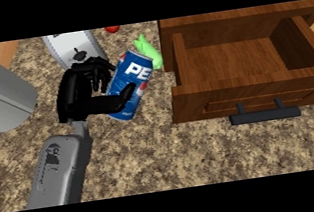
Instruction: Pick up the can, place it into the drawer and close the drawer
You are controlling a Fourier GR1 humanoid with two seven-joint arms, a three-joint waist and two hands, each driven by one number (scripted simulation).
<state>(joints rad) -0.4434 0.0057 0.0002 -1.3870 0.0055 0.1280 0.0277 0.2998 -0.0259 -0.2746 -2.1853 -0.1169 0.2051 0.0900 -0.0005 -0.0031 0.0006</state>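
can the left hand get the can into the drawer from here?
Probably yes: the left hand is curled round the can, and the drawer beside it stands open with a green object between.

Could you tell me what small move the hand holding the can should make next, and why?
Probably carry the can rightward, over the drawer's left wall. The hand is already curled round the can, which is tilted and left of the drawer. The drawer stands open with a bare wooden floor, so nothing seems to block setting the can inside. This looks like the left hand; no other hand shows.
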